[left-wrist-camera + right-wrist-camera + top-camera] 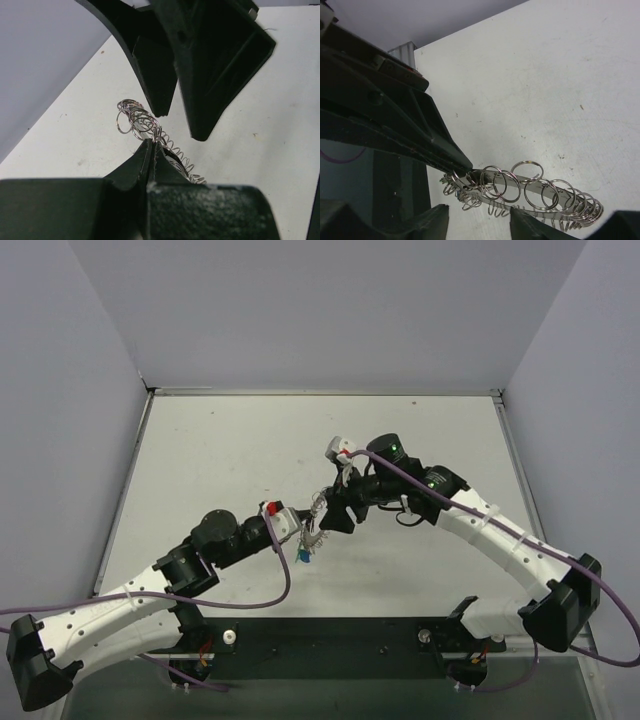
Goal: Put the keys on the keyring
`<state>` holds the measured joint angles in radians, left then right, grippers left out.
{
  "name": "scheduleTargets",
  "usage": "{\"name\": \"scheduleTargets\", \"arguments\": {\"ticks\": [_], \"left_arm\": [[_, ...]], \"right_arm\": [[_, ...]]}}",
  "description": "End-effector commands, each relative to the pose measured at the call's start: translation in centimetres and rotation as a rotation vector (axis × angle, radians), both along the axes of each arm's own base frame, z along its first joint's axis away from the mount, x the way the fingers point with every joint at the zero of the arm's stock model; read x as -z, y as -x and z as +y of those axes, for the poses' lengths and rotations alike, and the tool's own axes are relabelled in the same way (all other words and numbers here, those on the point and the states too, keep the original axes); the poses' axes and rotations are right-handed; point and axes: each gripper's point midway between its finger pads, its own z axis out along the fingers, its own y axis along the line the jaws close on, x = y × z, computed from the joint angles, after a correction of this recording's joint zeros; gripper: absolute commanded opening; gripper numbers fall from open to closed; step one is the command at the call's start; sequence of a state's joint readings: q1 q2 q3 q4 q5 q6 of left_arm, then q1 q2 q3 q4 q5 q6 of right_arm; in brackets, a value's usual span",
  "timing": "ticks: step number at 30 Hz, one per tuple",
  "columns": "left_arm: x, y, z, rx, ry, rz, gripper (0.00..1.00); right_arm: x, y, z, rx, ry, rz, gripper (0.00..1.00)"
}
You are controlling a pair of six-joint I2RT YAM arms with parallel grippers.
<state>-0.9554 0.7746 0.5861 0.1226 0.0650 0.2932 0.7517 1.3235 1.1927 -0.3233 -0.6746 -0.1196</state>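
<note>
From above, my two arms meet over the middle of the worktop [220, 450]. My left gripper [303, 529] is squeezed tight on the keyring [316, 518]. I think it holds the ring up so my other arm can work on it without it sliding away. My right gripper [334, 514] is just beside the ring, on the far side. Two of the keys [303, 556], one green and one blue, sit just under the ring. I cannot tell if they hang from it or lie on the worktop.

From my left wrist, the left gripper [151, 145] pinches the rim of the keyring [137, 120]. Lots of little wire loops stick out past its tips. The right gripper [181, 125] is across from it with its fingers [155, 85] apart. They are close to the loops but not touching them.

From my right wrist, the right gripper [479, 212] is loose and holds nothing. The keyring [535, 192] lies sideways across the gap, just past my fingertips. I think it is turned this way so I can reach it.
</note>
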Motion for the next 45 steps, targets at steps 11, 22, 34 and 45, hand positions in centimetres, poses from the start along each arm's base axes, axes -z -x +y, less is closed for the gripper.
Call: {"name": "scheduleTargets", "arguments": {"ticks": [11, 22, 34, 45], "left_arm": [[-5.1, 1.1, -0.7, 0.065, 0.160, -0.082, 0.00], [-5.5, 2.6, -1.3, 0.157, 0.177, -0.090, 0.00], [-5.1, 2.7, -1.6, 0.170, 0.171, -0.082, 0.00], [-4.5, 2.7, -1.9, 0.175, 0.157, -0.064, 0.00]], "right_arm": [[-6.4, 2.5, -1.9, -0.138, -0.223, -0.340, 0.84], [-5.5, 4.4, -1.2, -0.324, -0.341, -0.520, 0.78], [-7.3, 4.7, -1.3, -0.312, -0.400, -0.570, 0.67], [-7.4, 4.4, -1.4, -0.309, -0.384, -0.609, 0.61]]}}
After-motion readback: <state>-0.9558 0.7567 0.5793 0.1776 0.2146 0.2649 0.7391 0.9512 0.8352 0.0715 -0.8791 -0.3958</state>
